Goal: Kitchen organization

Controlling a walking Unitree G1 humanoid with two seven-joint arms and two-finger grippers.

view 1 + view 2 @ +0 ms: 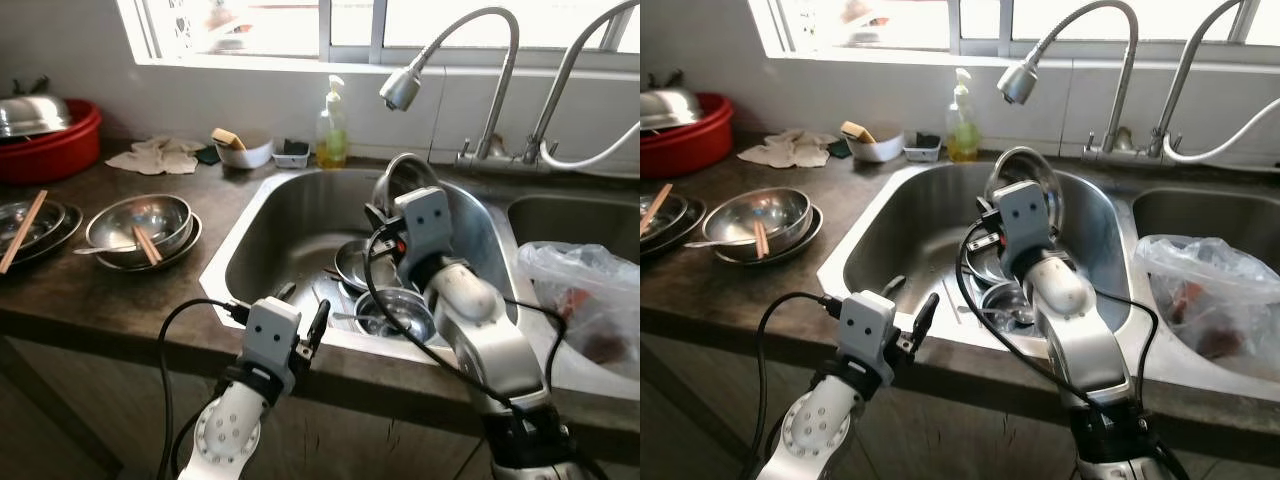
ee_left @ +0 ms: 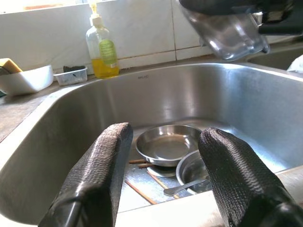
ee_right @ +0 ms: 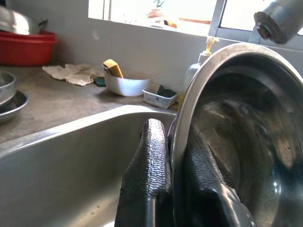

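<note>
One steel bowl was pinched by its rim in the right claw above the sink; two bowls remained inside, more on the surface. Left claw gaped, empty.

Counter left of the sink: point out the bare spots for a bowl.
Bare counter lies between the stacked bowls and the sink rim, and along the front edge. Crowded: cloth, white dish, red basin.
</note>
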